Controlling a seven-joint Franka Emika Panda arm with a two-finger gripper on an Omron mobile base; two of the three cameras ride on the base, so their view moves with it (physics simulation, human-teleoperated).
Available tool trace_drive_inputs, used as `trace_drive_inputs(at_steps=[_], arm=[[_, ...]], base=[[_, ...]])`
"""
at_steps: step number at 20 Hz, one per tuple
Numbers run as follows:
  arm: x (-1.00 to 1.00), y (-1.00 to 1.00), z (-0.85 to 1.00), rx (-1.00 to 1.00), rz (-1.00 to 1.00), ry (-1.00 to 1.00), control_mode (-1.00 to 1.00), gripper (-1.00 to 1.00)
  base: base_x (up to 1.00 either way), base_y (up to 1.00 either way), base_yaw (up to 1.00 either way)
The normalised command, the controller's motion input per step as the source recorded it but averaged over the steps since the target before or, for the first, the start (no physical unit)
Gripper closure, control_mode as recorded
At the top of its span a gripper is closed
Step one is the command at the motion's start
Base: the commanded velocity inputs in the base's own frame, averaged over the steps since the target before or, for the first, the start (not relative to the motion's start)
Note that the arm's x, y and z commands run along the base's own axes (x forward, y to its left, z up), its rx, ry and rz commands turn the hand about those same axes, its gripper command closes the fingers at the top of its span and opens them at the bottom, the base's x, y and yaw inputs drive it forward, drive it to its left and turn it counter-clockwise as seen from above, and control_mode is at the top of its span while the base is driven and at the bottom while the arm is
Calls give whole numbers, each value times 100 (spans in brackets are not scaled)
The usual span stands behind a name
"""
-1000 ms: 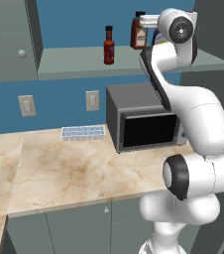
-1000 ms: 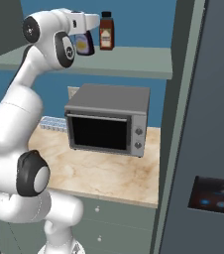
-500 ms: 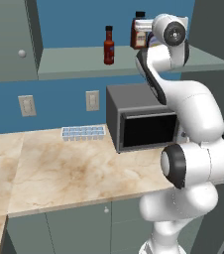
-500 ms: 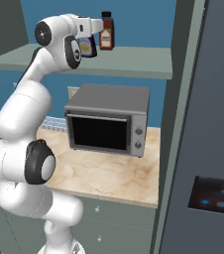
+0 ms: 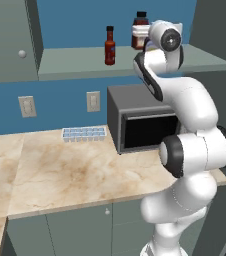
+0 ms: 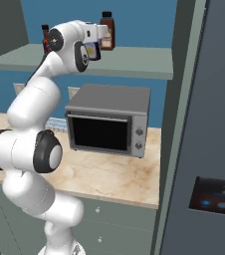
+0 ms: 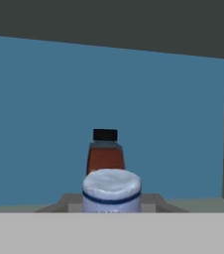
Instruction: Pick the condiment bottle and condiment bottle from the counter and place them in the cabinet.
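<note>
Gripper (image 6: 98,42) is up at the cabinet shelf (image 5: 85,65), closed on the white condiment bottle (image 7: 112,191); its white cap with a dark blue band sits right at the bottom of the hand view. The brown condiment bottle (image 6: 107,31) with a black cap stands upright on the shelf just beyond the gripper, and straight behind the white one in the hand view. Can't tell whether the white bottle's base touches the shelf, since the hand blocks it. A red sauce bottle (image 5: 109,46) stands on the shelf further left, apart from the other two. The microwave (image 6: 109,119) sits on the marble table (image 5: 60,170) below, with an ice tray (image 5: 84,133) beside it by the wall.
</note>
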Motion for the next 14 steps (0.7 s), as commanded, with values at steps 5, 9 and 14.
trace_drive_inputs(at_steps=[5, 9, 14], arm=[[55, 0, -8, 0, 1, 0, -100, 100], [50, 0, -1, 0, 0, 0, -100, 100], [43, 0, -4, 0, 0, 2, -100, 100]], base=[[0, 0, 0], [0, 0, 0], [0, 0, 0]])
